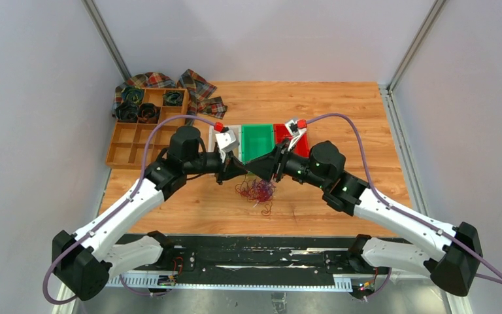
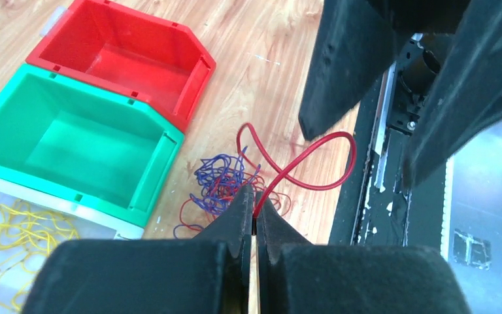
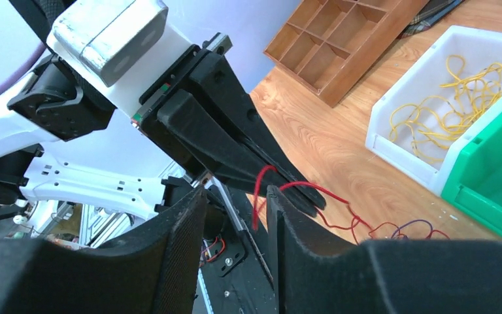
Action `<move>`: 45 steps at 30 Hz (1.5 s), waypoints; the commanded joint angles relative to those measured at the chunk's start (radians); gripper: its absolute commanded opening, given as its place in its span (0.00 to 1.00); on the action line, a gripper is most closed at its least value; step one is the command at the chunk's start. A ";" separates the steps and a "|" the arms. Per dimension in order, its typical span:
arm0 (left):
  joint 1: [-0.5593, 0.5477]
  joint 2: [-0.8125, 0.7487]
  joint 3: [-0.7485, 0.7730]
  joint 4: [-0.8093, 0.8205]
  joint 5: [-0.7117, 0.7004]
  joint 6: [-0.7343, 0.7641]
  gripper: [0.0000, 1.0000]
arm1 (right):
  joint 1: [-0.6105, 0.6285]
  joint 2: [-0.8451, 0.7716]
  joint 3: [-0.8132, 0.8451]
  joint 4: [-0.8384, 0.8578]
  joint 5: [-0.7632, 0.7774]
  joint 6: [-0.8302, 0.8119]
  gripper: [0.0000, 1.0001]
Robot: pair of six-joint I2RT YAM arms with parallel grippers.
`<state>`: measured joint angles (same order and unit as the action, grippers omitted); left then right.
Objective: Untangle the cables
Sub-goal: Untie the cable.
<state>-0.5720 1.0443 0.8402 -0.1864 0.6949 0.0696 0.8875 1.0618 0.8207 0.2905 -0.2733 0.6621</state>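
The left hand (image 2: 255, 210) is clamped shut on one thin red wire (image 2: 314, 160), whose loop passes between the parted fingers of the right hand (image 3: 235, 196). The strand is seemingly being singled out of the clump of fine red and purple cables (image 1: 256, 191) lying on the wooden worktop (image 1: 340, 111). Next, it likely needs a slow pull clear of that clump.

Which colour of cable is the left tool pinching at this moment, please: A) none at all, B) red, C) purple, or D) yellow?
B: in the left wrist view the left tool is shut on a red cable, which loops up from between its tips.
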 commanded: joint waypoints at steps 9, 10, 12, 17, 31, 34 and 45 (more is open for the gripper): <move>0.000 -0.078 0.359 -0.484 -0.039 0.395 0.01 | 0.006 -0.191 -0.048 -0.275 0.158 -0.246 0.60; 0.000 -0.078 0.390 -0.511 -0.028 0.411 0.01 | 0.005 -0.172 -0.046 -0.271 0.149 -0.281 0.61; 0.000 -0.079 0.453 -0.548 0.003 0.427 0.00 | 0.005 -0.112 -0.023 -0.275 0.137 -0.338 0.61; 0.000 -0.068 0.598 -0.561 0.024 0.409 0.01 | 0.015 0.051 0.074 -0.210 0.027 -0.443 0.61; 0.000 0.020 0.895 -0.613 -0.012 0.450 0.01 | 0.169 0.333 0.126 0.011 0.220 -0.248 0.55; 0.000 0.045 0.942 -0.622 -0.067 0.469 0.01 | 0.174 0.285 0.051 0.041 0.301 -0.239 0.58; 0.000 0.073 1.045 -0.620 -0.115 0.492 0.01 | 0.246 0.010 -0.116 0.087 0.498 -0.445 0.65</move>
<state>-0.5720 1.1187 1.8484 -0.8162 0.6186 0.5423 1.0824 1.1538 0.7567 0.2844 0.1215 0.3454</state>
